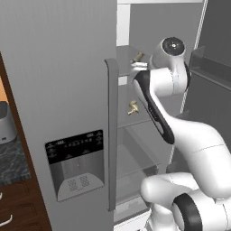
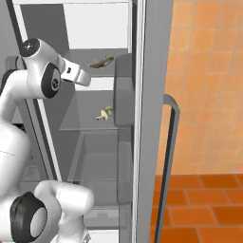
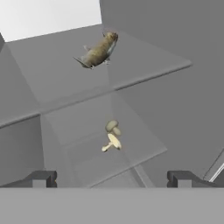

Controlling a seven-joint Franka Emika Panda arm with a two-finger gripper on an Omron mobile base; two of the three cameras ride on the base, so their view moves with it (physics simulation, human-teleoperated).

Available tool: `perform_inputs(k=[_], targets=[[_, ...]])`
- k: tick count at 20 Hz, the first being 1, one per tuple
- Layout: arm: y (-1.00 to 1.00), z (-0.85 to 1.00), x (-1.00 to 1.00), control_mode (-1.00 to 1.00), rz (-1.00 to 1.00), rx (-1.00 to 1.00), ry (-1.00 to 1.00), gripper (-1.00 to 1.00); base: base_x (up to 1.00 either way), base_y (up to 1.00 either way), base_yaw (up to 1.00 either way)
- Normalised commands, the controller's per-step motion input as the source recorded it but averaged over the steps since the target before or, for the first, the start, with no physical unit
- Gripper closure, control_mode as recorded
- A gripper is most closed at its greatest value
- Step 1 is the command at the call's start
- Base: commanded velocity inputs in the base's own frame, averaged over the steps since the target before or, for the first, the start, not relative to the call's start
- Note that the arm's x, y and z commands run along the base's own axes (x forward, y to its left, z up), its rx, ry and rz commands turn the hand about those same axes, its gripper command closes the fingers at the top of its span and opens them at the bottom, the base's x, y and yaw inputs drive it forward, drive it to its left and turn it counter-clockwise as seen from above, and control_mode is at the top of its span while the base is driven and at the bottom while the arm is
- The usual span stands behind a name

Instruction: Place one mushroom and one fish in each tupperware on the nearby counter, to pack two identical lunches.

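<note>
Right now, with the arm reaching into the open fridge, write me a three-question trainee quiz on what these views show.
1. True or false: the fish lies on a higher shelf than the mushroom.
2. Multiple choice: the gripper is
A. shut on the fish
B. open, holding nothing
C. shut on the mushroom
3. Short answer: in the left base view, what is set into the closed fridge door, below the middle of it?

Key
1. True. The fish is on the upper shelf and the mushroom on the one below.
2. B. The fingertips stand wide apart with nothing between them.
3. A dispenser panel.
</note>
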Motion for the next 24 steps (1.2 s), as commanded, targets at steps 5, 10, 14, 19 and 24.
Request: perform_inputs(k=[5, 10, 14, 19, 24], targets=[[-0.2, 0.14, 0.81, -1.0, -0.01, 0.0, 0.01, -1.0, 0.0, 0.0, 0.0], [-0.03, 0.01, 0.73, -1.0, 0.0, 0.0, 0.0, -1.0, 0.0, 0.0, 0.0], [0.0, 0.0, 0.72, -1.0, 0.0, 0.0, 0.0, -1.0, 0.0, 0.0, 0.0], [0.0, 0.0, 0.86, -1.0, -0.02, 0.0, 0.0, -1.0, 0.0, 0.0, 0.0], [0.0, 0.0, 0.77, -1.0, -0.05, 0.0, 0.05, -1.0, 0.0, 0.0, 0.0]])
